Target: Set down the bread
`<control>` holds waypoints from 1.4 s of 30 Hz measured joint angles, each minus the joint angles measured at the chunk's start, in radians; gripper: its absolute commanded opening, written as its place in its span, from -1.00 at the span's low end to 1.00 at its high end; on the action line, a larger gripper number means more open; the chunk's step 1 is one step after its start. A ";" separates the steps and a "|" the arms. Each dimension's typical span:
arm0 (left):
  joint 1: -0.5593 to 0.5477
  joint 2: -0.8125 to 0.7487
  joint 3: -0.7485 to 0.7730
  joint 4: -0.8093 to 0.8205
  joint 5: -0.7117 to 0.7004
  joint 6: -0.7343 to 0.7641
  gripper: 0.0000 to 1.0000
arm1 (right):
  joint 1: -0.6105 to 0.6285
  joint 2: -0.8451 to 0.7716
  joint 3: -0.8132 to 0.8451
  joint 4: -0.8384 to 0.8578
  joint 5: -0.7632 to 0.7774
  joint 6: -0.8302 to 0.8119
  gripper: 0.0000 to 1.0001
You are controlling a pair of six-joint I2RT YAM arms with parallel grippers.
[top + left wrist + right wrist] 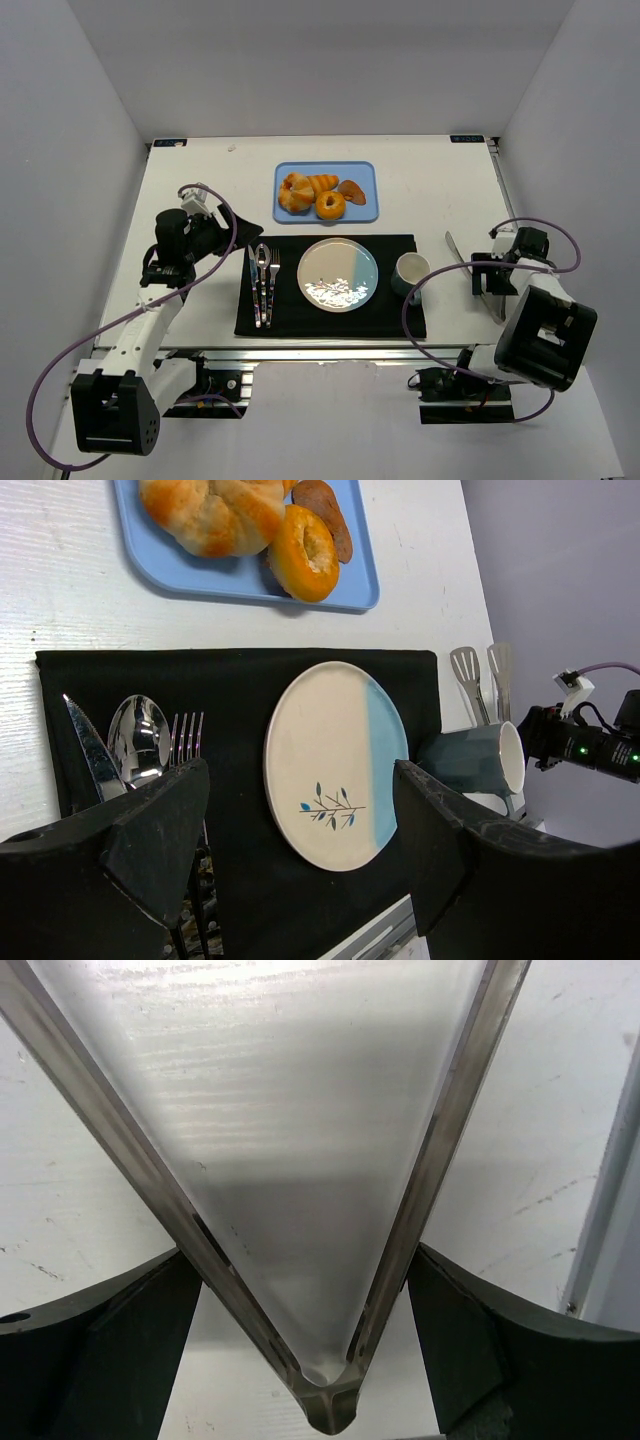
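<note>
On the left, we see the left end effector [222, 240] hovering over the far-left corner of the black placemat [390, 315]. Its fingers are spread wide and hold nothing. In its wrist view they frame the cutlery [138, 735] and the plate [335, 765], which is bare.

Further along and toward the back of the bench [200, 170], the bread [312, 193] sits on the blue tray [365, 170]. There are a few golden rolls, a ring-shaped piece [303, 552] at the tray's near edge, and a darker slice beside it.

We judge all of it light, soft and easily crushed, with a crust that may flake. A gentle squeeze across the ring's outer sides, or across a roll's widest part, should lift it without denting. The ring is closest to the plate, which we take as the likely destination.

Right of the plate stands the mug [410, 272], then the tongs [455, 248] lying flat on the bench.

The right end effector [487, 272] is low over the tongs. In its wrist view the fingers are apart, straddling the hinge end [322, 1408], and the tongs' arms are splayed. We cannot tell whether the pads press the metal.
</note>
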 measured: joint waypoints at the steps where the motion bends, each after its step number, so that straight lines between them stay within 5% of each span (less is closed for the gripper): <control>1: 0.000 0.000 0.000 0.000 0.000 0.000 0.68 | -0.005 0.009 0.006 0.000 -0.013 0.000 0.71; 11: 0.000 0.000 0.000 0.000 -0.001 -0.003 0.68 | -0.043 0.081 0.040 0.012 -0.102 -0.024 0.59; 17: 0.000 0.003 0.000 0.000 0.000 -0.003 0.67 | -0.044 0.094 0.041 0.057 -0.126 -0.032 -0.02; 21: 0.000 0.002 0.000 0.001 -0.001 -0.006 0.67 | -0.044 0.080 0.033 0.077 -0.155 -0.056 -0.61; 25: 0.000 -0.016 -0.005 0.005 -0.001 -0.015 0.68 | -0.044 0.070 0.035 0.055 -0.184 -0.096 -0.81; 33: 0.000 -0.102 -0.018 0.007 -0.008 -0.033 0.68 | -0.006 0.070 0.291 -0.157 -0.368 -0.121 -0.60; 42: 0.000 -0.211 -0.018 -0.007 -0.028 -0.045 0.68 | 0.289 0.150 0.671 -0.217 -0.483 -0.051 -0.29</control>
